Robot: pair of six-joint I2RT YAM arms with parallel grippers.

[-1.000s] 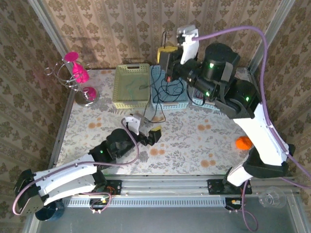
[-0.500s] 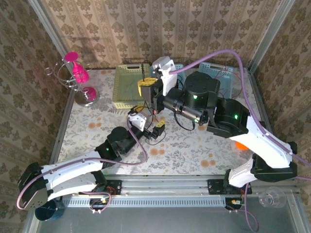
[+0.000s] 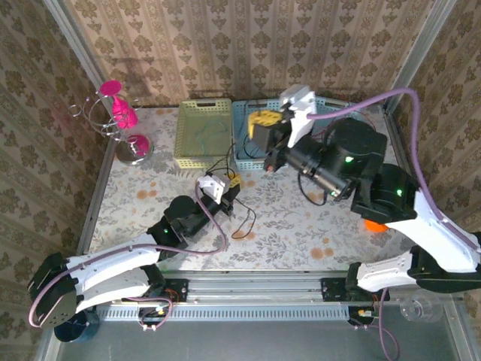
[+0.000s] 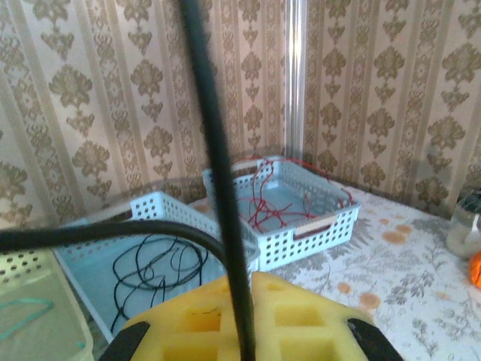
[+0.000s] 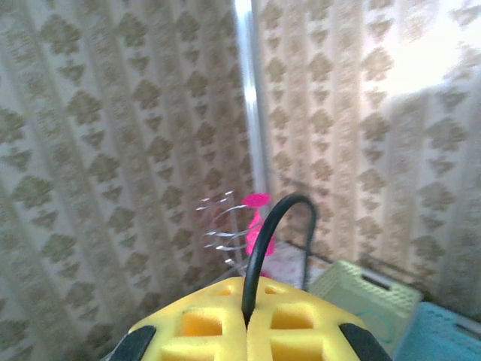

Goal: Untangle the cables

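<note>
Cables are lying sorted: red cables [image 4: 264,197] in the right basket [image 4: 325,229], black cables [image 4: 146,271] in the middle basket [image 4: 161,210], a teal cable [image 4: 22,310] in the green basket [image 4: 52,265]. My left hand [image 4: 240,331] and right hand [image 5: 246,320] are each pinching a loose black cable [image 4: 216,150] over the surface [image 4: 391,278], open beside the baskets.

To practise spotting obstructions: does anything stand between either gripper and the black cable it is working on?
Nothing visible does. The left gripper is shut on the black cable, which runs up between its yellow pads. The right gripper likewise pinches a black cable at the seam of its pads.
</note>
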